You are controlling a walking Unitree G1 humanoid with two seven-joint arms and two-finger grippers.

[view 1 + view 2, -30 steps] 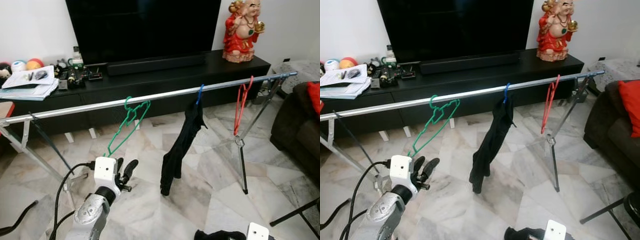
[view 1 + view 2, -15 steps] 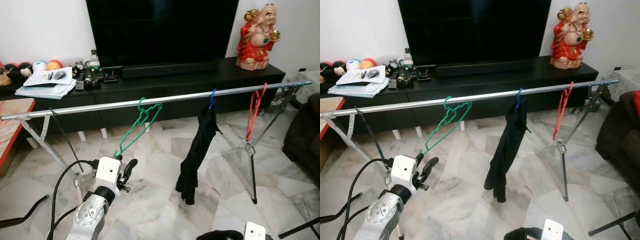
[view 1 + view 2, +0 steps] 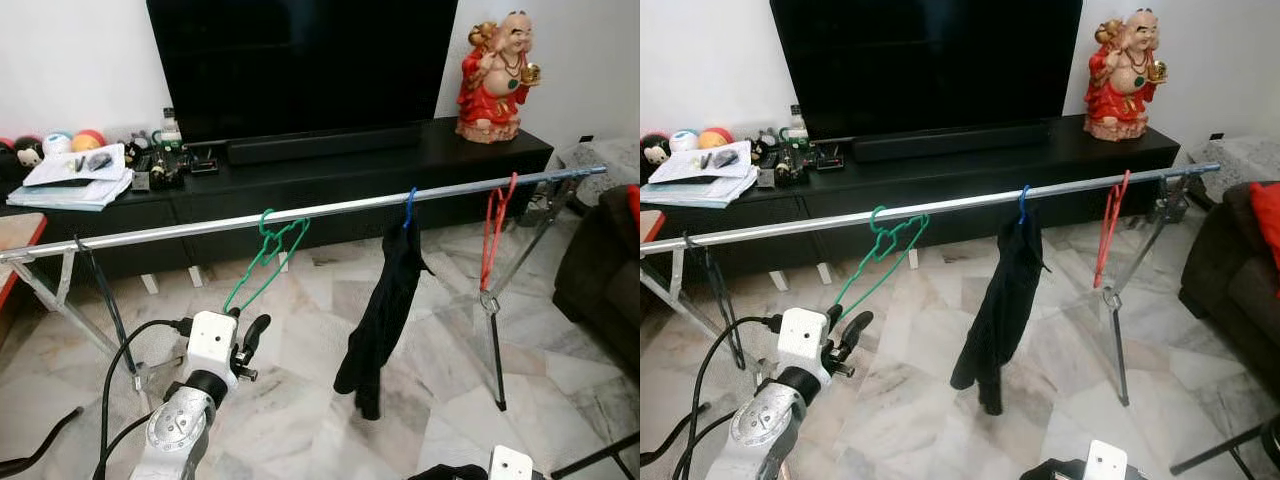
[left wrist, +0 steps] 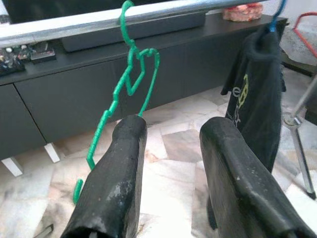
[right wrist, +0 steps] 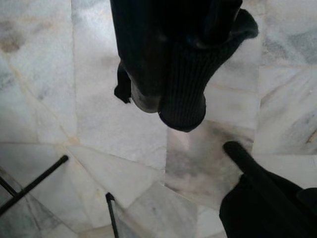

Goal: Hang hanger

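Below the silver rail [image 3: 300, 213], left gripper [image 4: 171, 148] hangs spread and empty, still right at the green hanger [image 3: 262, 262]; hooked on now, so hanging looks done. Down low, right gripper [image 5: 173, 74] pinching dark knit cloth [image 5: 185, 94]. Can't make out what garment, mostly cut off.

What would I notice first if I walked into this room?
Probably the long silver rail across the room, with a green hanger, a black garment on a blue hanger, and a red hanger on it. Behind it, a red statue stands beside the big black TV.
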